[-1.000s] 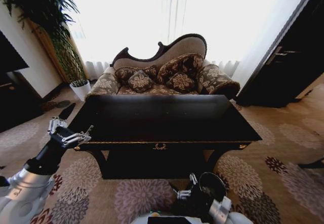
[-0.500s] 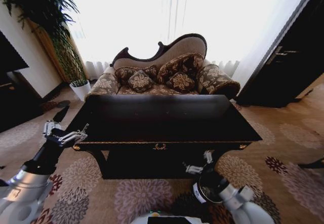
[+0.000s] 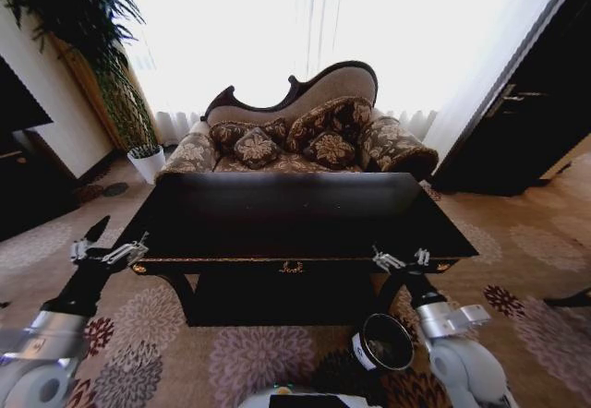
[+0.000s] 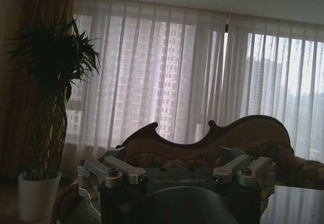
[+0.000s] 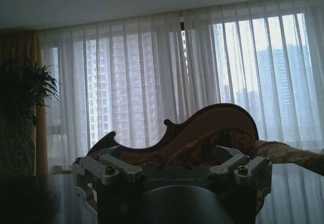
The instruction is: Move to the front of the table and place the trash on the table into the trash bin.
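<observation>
Head view: the surface [image 3: 295, 219], a glossy black top on a dark wood frame with gold ornaments along its apron, stands crosswise in front of the robot, its long axis running left to right. Behind it is a patterned sofa [image 3: 305, 136] before bright sheer curtains [image 3: 305, 30]; a potted plant [image 3: 111, 66] stands at the left, and a floral carpet [image 3: 249, 357] covers the floor. The trash bin [image 3: 383, 342] sits upright on the carpet near the front right leg, mouth facing up. The left end effector [image 3: 109, 251] hovers off the front left corner, fingers apart. The right end effector [image 3: 402, 260] is at the front edge, fingers apart.

Left wrist view: spread fingers [image 4: 121, 171] face the sofa and plant.

Right wrist view: spread fingers [image 5: 119, 169] lie level with the top, facing the sofa.
</observation>
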Controlling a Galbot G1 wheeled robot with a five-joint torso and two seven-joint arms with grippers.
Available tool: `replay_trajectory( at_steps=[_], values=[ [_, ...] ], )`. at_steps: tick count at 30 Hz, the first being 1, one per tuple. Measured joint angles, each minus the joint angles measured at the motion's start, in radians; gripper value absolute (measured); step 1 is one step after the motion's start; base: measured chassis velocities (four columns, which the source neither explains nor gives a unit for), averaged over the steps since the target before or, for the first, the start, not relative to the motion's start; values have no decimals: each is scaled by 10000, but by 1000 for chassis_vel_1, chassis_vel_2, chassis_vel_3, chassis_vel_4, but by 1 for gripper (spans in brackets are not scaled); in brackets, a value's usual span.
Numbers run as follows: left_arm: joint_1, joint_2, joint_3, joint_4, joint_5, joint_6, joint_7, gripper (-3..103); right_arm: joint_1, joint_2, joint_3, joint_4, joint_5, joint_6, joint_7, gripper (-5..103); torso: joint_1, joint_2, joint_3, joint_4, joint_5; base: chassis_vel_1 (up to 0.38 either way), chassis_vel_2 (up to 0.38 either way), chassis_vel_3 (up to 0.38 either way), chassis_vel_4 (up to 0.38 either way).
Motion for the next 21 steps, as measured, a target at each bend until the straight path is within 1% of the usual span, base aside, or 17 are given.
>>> replay_trajectory(
  at_steps=[1, 4, 9, 11, 13, 14, 17, 21],
  values=[
    [8, -14, 99, 121, 22, 15, -141, 100, 45, -4, 66, 6, 16, 6, -6, 100, 0, 0, 0, 0, -2, 0, 0, 0, 0],
    [-4, -71, 232, 317, 109, 17, -285, 100, 72, 4, 155, 48, -28, 7, -40, 100, 0, 0, 0, 0, -2, 0, 0, 0, 0],
    [-63, -75, 171, 451, 124, -26, -284, 100, -9, 10, 195, 110, -128, 10, -180, 100, 0, 0, 0, -1, -2, 0, 0, 0, 0],
    [-65, -60, 97, 427, 110, -49, -200, 100, -31, 16, 196, 110, -151, 25, -228, 100, -1, 0, 0, 0, -1, 0, 0, 0, 0],
    [-45, -72, 31, 340, 120, -135, 21, 100, -48, 67, 199, 107, -198, 69, -332, 100, 0, 0, 0, 0, 0, 0, 0, 0, 0],
    [-45, -72, 31, 340, 120, -135, 21, 100, -48, 67, 199, 107, -198, 69, -332, 100, 0, 0, 0, 0, 0, 0, 0, 0, 0],
    [5, -88, 24, 231, 203, -247, 328, 100, -83, 151, 200, 119, -226, 70, -379, 100, -2, 1, 0, 0, 0, 0, 0, 0, 0],
    [25, -86, 24, 141, 202, -291, 424, 100, -122, 199, 220, 143, -210, 64, -401, 100, -2, 0, -1, -1, -1, 0, 0, 0, 0]
  ],
)
